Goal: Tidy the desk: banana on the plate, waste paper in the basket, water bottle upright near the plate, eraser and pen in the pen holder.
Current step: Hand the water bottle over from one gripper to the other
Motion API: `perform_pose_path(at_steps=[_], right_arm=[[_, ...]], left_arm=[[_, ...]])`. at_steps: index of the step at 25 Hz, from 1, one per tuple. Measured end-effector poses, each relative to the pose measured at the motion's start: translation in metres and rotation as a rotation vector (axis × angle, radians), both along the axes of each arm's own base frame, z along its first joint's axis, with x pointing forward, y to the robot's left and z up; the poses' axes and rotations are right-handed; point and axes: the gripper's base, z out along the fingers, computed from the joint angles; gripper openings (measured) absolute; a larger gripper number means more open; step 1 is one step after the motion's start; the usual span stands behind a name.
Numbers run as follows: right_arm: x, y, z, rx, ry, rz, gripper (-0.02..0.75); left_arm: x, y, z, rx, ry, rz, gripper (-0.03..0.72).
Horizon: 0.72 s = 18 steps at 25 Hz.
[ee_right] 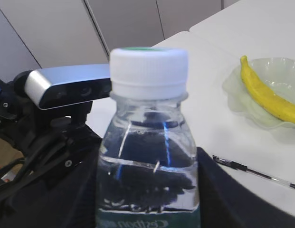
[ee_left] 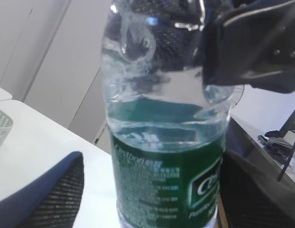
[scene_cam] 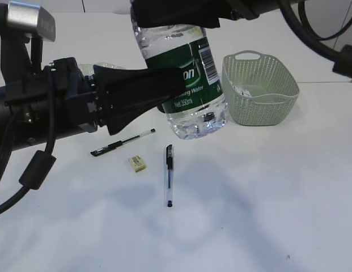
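Water bottle (scene_cam: 190, 68) upright, clamped in right jaws; left jaws flanking, apart.

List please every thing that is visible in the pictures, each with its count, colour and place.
water bottle: one, clear with dark green label, white cap, upright, off the desk
pens: two, clear with black caps, lying on the desk
eraser: one, cream-yellow, between the pens
basket: one, sage green, right rear, something white inside
plate: one, pale green, holds the banana
banana: one, yellow, on the plate
left tool: black, at the bottle's label, from the left
right tool: black, at the bottle's top, from above
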Motion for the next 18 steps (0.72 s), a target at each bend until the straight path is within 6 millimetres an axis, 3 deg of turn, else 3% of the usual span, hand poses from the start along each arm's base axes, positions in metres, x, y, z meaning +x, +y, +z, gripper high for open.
perform_pose_path(at_steps=[18], right_arm=[[0.004, 0.015, -0.006, 0.106, 0.005, 0.135, 0.375]], left_arm=[[-0.001, 0.0, 0.003, -0.036, -0.003, -0.005, 0.615]])
